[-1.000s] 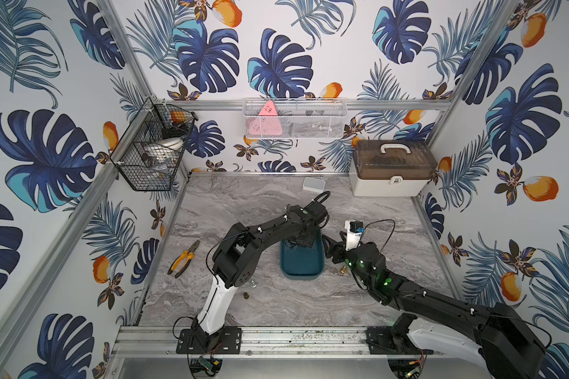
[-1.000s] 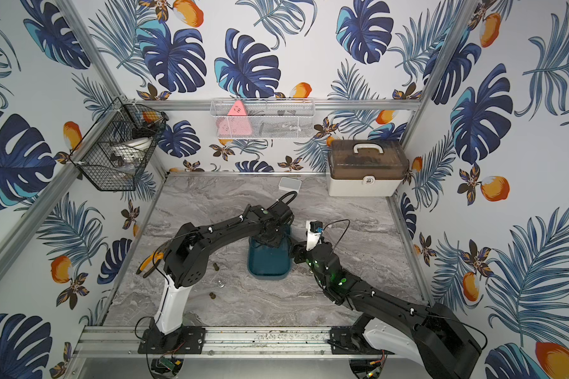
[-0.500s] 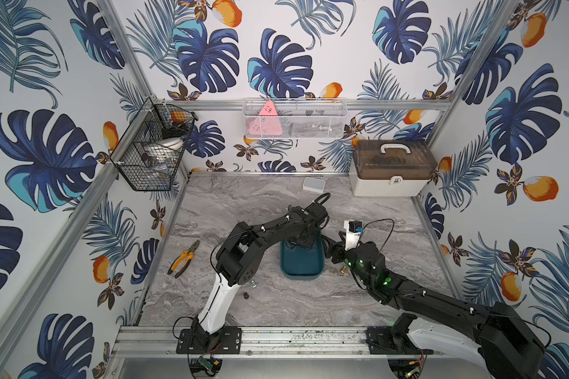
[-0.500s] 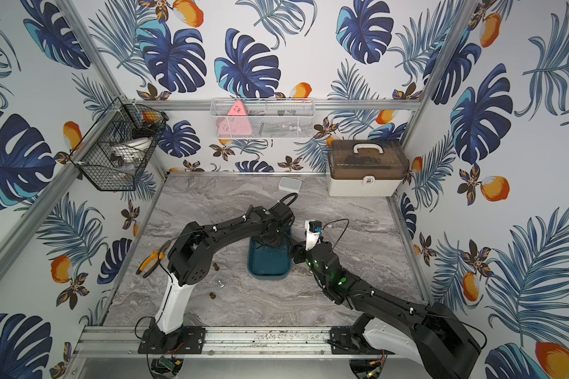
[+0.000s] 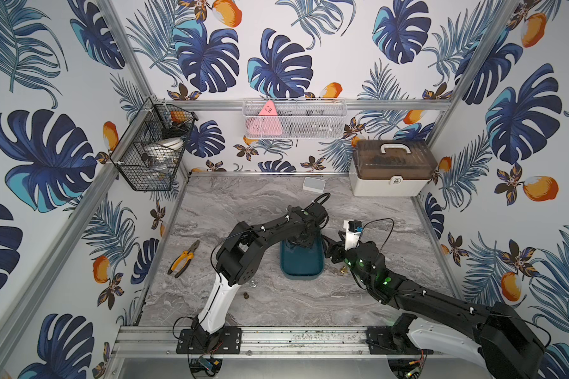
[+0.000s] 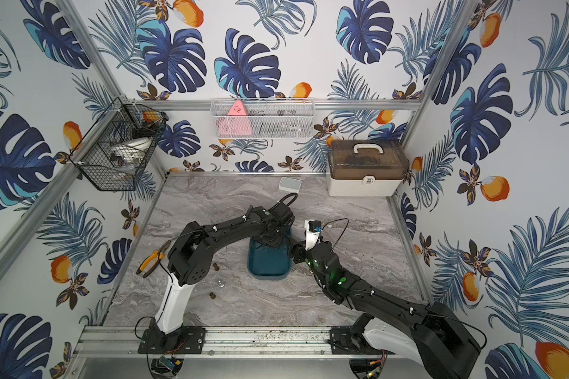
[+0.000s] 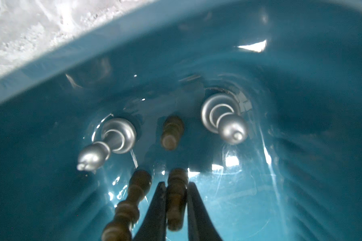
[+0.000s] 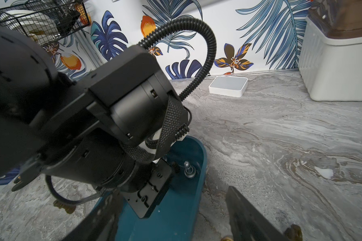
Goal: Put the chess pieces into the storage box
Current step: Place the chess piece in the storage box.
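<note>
The left tool (image 7: 176, 184) is down inside the shallow dark teal plastic storage box (image 7: 301, 62), its jaws closed on a slim dark brown chess piece (image 7: 176, 208); whether the piece's base touches the box floor I cannot tell. Just beside it is a second dark brown piece (image 7: 134, 198). Farther in stand a small brown piece (image 7: 171, 133) and two silver metallic pieces (image 7: 117, 135) (image 7: 222, 116), all on their round bases.

The box sits in the middle of the grey marbled bench (image 5: 243, 213). The right tool (image 8: 171, 196) hangs just beside the box's right rim, jaws wide apart with nothing between them.

Outside the box, a brass-gold piece (image 5: 343, 269) stands near its right side, below the right arm. A silver bench piece (image 5: 253, 284) and a brown bench piece (image 5: 245, 296) stand to the box's left, near the left arm. Yellow-handled pliers (image 5: 184, 259) lie farther left, and a white case with brown translucent lid (image 5: 391, 170) stands in the far right corner
</note>
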You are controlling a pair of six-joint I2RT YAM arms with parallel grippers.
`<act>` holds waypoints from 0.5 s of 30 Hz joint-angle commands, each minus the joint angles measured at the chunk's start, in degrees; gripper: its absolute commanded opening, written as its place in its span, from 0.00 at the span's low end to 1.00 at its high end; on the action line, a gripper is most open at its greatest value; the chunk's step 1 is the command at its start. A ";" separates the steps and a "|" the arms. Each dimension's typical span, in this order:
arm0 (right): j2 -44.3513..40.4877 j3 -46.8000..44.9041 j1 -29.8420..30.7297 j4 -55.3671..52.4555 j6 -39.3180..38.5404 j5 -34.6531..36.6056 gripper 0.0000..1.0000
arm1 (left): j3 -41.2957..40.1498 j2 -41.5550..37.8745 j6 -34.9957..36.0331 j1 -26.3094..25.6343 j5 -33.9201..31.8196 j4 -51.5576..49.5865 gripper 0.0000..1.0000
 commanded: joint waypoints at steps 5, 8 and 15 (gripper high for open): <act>0.15 0.42 -0.04 1.11 -0.73 -0.51 0.80 | -0.23 0.27 -0.11 0.19 -0.48 0.20 0.20; 0.37 0.57 -0.02 1.04 -0.74 -0.81 0.80 | -0.31 0.21 -0.26 0.20 -0.48 0.45 0.22; 0.42 0.76 -0.05 0.98 -0.83 -1.08 0.80 | -0.09 0.10 -0.12 0.24 -0.37 0.51 0.26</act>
